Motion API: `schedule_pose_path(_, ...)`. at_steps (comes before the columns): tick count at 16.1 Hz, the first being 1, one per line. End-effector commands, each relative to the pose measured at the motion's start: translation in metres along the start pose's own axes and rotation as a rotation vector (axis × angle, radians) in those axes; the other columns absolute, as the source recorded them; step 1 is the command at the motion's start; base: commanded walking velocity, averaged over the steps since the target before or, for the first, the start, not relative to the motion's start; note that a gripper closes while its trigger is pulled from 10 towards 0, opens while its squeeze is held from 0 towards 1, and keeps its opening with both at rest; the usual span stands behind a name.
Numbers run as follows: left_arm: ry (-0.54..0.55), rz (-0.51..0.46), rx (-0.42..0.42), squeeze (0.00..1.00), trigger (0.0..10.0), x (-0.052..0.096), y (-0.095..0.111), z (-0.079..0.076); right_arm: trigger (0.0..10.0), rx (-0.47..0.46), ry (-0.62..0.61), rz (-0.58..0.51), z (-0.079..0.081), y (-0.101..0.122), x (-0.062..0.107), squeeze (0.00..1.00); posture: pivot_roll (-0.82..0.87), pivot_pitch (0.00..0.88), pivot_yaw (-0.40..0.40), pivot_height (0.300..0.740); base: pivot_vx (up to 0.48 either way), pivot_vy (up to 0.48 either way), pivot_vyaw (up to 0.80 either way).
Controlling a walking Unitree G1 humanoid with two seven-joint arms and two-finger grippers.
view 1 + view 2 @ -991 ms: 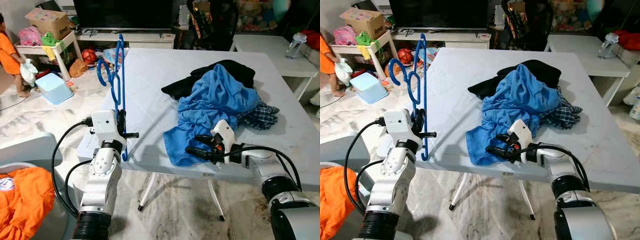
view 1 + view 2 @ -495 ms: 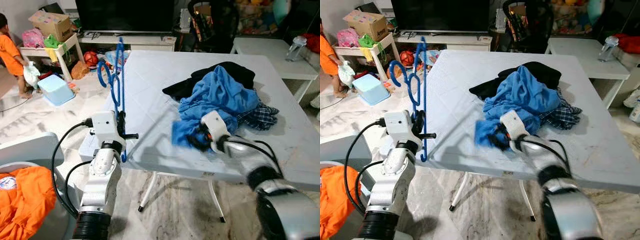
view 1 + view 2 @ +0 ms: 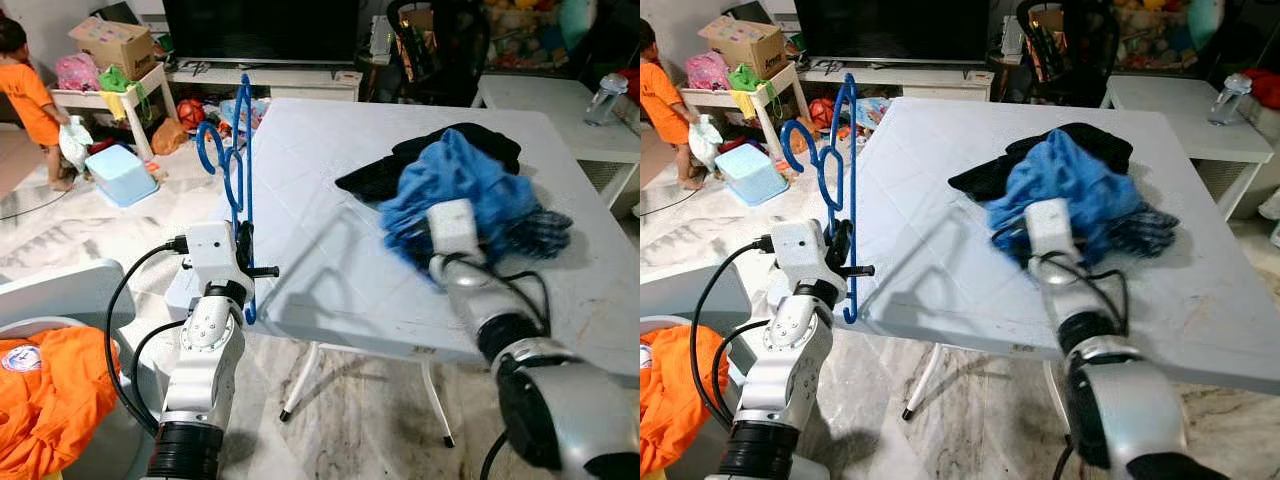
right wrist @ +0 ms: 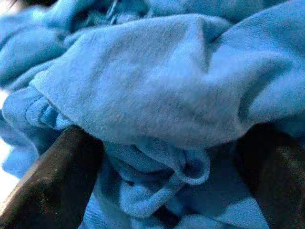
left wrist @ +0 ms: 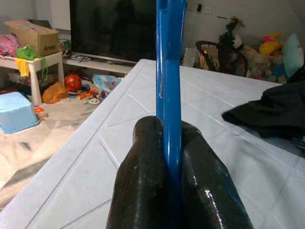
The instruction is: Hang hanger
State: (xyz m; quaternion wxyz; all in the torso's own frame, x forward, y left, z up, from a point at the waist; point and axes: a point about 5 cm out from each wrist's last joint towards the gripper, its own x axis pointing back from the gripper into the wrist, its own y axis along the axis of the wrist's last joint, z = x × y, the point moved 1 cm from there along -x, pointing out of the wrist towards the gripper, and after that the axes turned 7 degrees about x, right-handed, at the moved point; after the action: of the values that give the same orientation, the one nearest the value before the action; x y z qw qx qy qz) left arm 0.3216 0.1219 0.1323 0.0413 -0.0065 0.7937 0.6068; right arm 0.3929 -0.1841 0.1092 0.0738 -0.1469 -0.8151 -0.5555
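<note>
A blue plastic hanger stands upright at the left edge of the white table. My left gripper is shut on its lower bar, and the left wrist view has the bar pinched between both black fingers. On the table's right half lies a blue garment on top of a black one and a plaid one. My right gripper is pushed into the blue garment, fingers apart with bunched blue cloth between them. From the head, its white wrist sits against the pile.
A person in orange stands far left by a low shelf with boxes. A light blue bin and toys lie on the floor. Orange cloth fills a basket at my lower left. A second white table with a bottle stands at the back right.
My right gripper has swung from the table's front edge up into the blue garment, pushing its loose front fold back onto the pile. The left arm and the hanger have stayed put.
</note>
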Motion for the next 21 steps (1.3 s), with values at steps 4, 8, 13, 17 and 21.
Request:
schedule_pose_path(4,0.003,0.022,-0.002,0.0,10.0,0.002,-0.005,-0.001,10.0,-0.073,0.226,-0.1,0.014,0.003,0.004,0.37,-0.07,0.0,-0.013,0.74,0.0,0.0,0.0)
schedule_pose_path(8,0.009,0.049,-0.016,0.0,10.0,0.005,-0.01,0.006,10.0,-0.05,0.426,-0.181,0.002,-0.017,0.016,0.0,-0.1,0.0,0.004,0.74,0.0,0.0,0.0)
schedule_pose_path(13,-0.051,0.055,0.009,0.0,10.0,0.004,-0.01,-0.007,10.0,-0.1,0.529,-0.439,-0.006,0.004,0.047,0.71,-0.14,0.0,0.032,0.74,0.0,0.0,0.0)
schedule_pose_path(17,-0.068,0.07,-0.017,0.0,10.0,0.006,-0.013,-0.012,10.0,-0.22,0.325,-0.471,-0.016,0.01,0.057,0.0,-0.14,0.0,0.024,0.74,0.0,0.0,0.0)
schedule_pose_path(21,-0.083,0.061,-0.056,0.0,10.0,0.004,-0.012,-0.014,10.0,-0.258,0.307,-0.453,-0.012,0.014,0.057,0.0,-0.13,0.0,0.018,0.74,0.0,0.0,0.0)
